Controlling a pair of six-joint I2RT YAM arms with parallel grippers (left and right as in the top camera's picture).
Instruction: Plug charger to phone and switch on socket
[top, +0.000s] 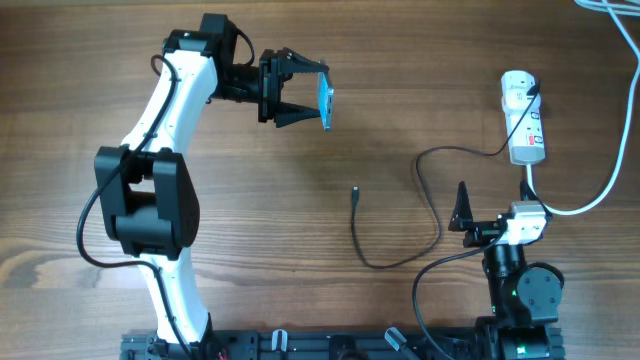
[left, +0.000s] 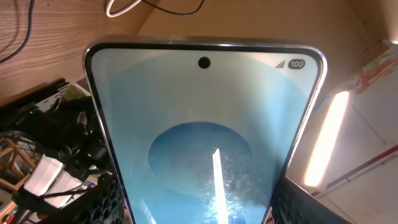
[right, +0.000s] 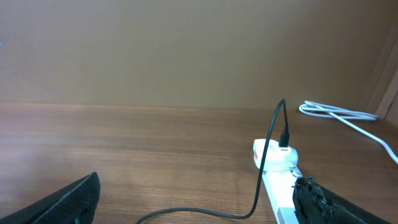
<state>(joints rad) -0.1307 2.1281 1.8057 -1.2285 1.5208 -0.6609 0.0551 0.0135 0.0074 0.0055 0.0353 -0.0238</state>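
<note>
So the phone (left: 205, 137) is sitting in the left gripper (top: 318, 97), up in the far-middle part of the table (top: 300, 230). The fingers (left: 112, 199) are clamping it from both sides. It's turned on edge, so from overhead it's just showing as a thin cyan strip. In the left wrist view the glowing screen is filling about half the frame. It's hanging well clear of the wood.

The charger (top: 438, 225) is lying loose on the table. Its connector tip (top: 355, 192) is resting about mid-table, below and a bit right of the phone, with bare wood showing between them. From the tip the thin black cable is dipping toward the near side and looping back up. It's then running across to the far end of the socket (top: 524, 118), where it's going into a white block.

The socket is lying lengthwise near the right-hand side. Its white cord (top: 600, 195) is coming out of the near end, swinging right and heading off past the far-right corner.

The right gripper (right: 196, 186) is parked on the near right, facing the socket. Its fingers (right: 74, 199) are standing wide apart and gripping nothing. The socket's near end is sitting just beside the right-hand finger, and the charger cable is passing in front of the gap.

Room-wise, the middle and the near-left of the table are showing open wood. The right side is getting crowded with the cord, the cable loop and the socket.
</note>
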